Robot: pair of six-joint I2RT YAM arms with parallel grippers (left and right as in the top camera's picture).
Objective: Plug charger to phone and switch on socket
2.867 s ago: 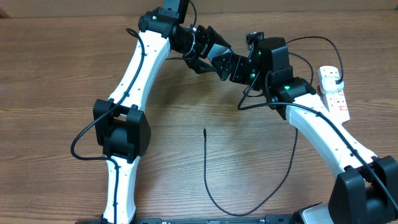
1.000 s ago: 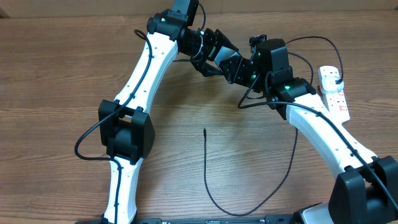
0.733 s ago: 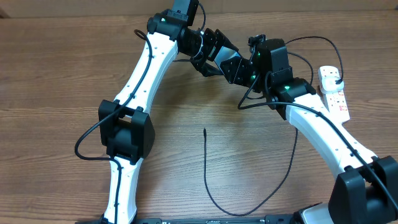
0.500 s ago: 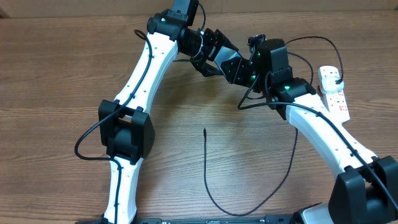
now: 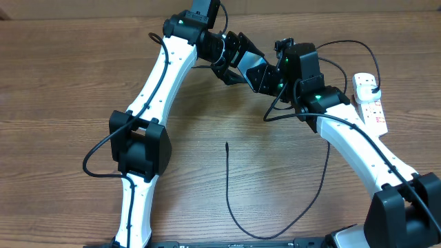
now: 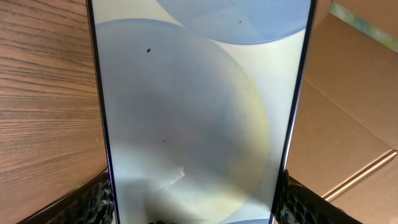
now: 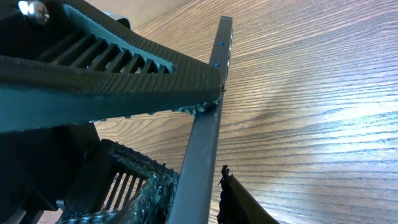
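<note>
Little of the task is judged done. At the lower centre of the overhead view, one charger is laid loose on the table. Its connector tip is well apart from the phone, so plugging in is left. At the right edge one socket is seen untouched; its switch position cannot be told. Farthest, at the upper centre, the one phone is gripped by its sides in the left gripper. The right gripper is set astride its edge, one pad touching; whether it is clamped cannot be told.
</note>
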